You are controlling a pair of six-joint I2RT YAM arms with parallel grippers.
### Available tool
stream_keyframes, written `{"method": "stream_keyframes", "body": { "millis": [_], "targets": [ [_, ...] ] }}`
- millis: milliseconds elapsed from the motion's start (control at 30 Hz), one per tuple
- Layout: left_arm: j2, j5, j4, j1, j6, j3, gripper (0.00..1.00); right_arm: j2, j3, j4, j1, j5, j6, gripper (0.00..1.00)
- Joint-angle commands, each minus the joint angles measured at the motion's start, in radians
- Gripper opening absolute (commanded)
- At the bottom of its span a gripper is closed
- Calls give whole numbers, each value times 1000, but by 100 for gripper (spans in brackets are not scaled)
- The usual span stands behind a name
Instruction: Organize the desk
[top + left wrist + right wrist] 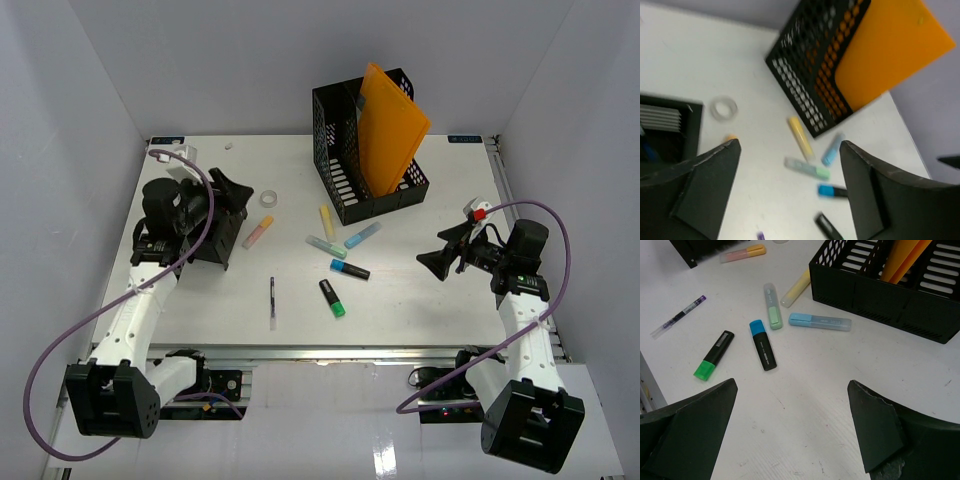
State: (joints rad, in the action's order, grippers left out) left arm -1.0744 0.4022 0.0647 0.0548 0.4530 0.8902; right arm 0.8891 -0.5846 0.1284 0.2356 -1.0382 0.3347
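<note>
Hovering over the desk point(420, 305), left end effector point(790, 144) released — empty; right end effector point(792, 384) likewise released

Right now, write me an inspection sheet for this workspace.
Surface: white desk, metal rail on its near edge.
Job's things: black mesh file holder at the far side, holding an orange folder; slotted organizer box at the left.
Clutter: tape roll, orange highlighter, yellow highlighter, green highlighter, light blue highlighter, blue-capped marker, green-capped marker and purple pen, all loose on the desk.
Hands: left hand open, empty; right hand open, empty.
Cables: left purple cable and right purple cable loop along their arms, off the loose items.
Surroundings: plain white walls on three sides.
</note>
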Motion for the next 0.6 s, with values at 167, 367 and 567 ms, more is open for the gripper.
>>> {"method": "stream_keyframes", "body": {
  "millis": [167, 367, 567],
  "targets": [
    [-16, -21, 490, 174, -28, -91, 87, 21, 0, -30, 4, 32, -43, 96],
    [-99, -199, 495, 289, -12, -111, 86, 37, -2, -21, 2, 44, -37, 95],
    [-254, -328, 498, 390, 20, -83, 69, 45, -4, -21, 1, 52, -36, 95]
  ]
}}
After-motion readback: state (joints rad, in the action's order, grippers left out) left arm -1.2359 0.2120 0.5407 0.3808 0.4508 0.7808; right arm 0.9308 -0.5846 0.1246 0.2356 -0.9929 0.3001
